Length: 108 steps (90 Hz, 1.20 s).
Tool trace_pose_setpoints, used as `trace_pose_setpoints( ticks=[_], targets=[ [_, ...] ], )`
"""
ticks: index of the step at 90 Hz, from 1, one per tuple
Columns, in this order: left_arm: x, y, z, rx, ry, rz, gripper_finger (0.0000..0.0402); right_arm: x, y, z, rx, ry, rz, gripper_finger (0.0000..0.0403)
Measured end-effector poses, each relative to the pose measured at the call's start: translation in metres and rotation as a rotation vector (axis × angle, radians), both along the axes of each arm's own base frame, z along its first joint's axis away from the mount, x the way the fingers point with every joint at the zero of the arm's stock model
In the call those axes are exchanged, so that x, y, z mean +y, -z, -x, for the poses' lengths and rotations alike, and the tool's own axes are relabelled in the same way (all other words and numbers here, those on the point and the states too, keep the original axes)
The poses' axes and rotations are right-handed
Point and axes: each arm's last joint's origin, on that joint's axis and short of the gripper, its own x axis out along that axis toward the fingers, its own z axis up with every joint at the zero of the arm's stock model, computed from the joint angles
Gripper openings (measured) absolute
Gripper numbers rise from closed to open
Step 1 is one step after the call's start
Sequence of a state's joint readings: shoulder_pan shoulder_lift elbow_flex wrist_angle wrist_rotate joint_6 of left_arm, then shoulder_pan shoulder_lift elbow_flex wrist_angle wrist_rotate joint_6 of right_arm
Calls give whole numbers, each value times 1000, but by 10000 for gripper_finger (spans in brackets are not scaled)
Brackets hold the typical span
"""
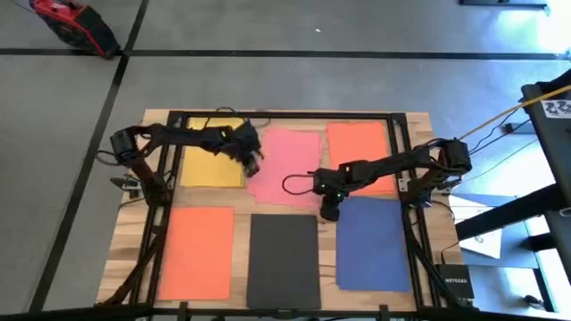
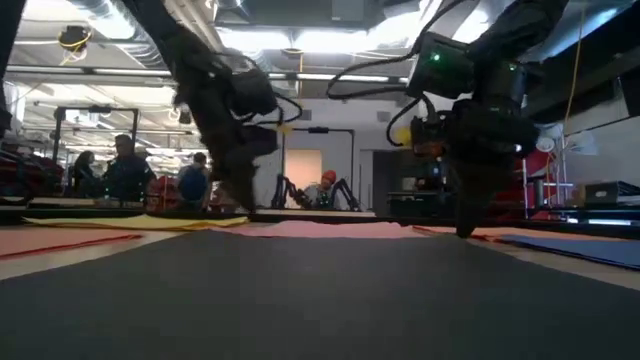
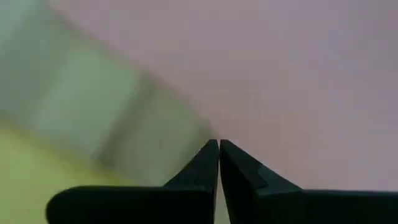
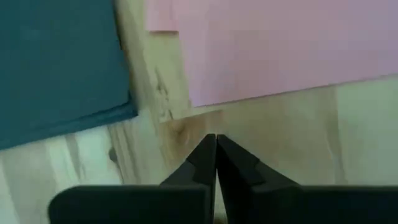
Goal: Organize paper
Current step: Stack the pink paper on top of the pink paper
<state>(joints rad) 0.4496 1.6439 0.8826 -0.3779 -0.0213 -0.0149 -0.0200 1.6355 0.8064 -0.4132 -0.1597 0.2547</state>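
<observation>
Several sheets of paper lie flat on the wooden table. Along the far side are yellow (image 1: 212, 160), pink (image 1: 290, 165) and orange (image 1: 357, 147); along the near side are orange (image 1: 196, 250), black (image 1: 284, 259) and dark blue (image 1: 375, 241). The pink sheet lies a little askew. My left gripper (image 1: 256, 163) is shut, low over the pink sheet's left edge, next to the yellow sheet. My right gripper (image 1: 330, 212) is shut and low over bare wood, between the pink sheet's near edge and the blue sheet's far left corner. My left gripper comes down slanting from the table's left, and its shut fingertips (image 3: 218, 144) stand at the pink sheet's left edge (image 3: 208, 127). The sheet lies flat on the table. I cannot tell whether the tips press it. My right gripper's shut fingertips (image 4: 216, 137) are down at the bare wood, just short of the pink sheet's near edge (image 4: 249, 93). They do not touch the paper, and I cannot tell whether they touch the tabletop.
Strips of bare wood (image 4: 280, 137) run between the sheets. A black frame (image 1: 285, 114) borders the table. Cables trail by the right arm (image 1: 294, 183). In the room behind, people sit at the left (image 2: 125, 170) and other arms stand beyond the table (image 2: 310, 190).
</observation>
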Motion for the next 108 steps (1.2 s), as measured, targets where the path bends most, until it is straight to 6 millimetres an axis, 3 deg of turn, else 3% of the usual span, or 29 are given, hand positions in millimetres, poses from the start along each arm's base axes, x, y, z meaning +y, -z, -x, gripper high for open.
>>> trace_pose_setpoints(
  ticks=[14, 31, 65, 108],
  targets=[
    [-31, 12, 3, 122, 64, -9, 0, 9, 4, -2, 2, -44, 57, 0],
    [-44, 19, 3, 100, 34, -26, 0, 9, 7, -3, 8, -39, 75, 0],
    [-59, 20, -4, 63, 13, -22, 0, 9, 7, -7, -36, -38, 74, 0],
    [-65, 20, -7, 40, 12, 5, 0, 11, 3, -19, -163, -57, 29, 0]
  ],
)
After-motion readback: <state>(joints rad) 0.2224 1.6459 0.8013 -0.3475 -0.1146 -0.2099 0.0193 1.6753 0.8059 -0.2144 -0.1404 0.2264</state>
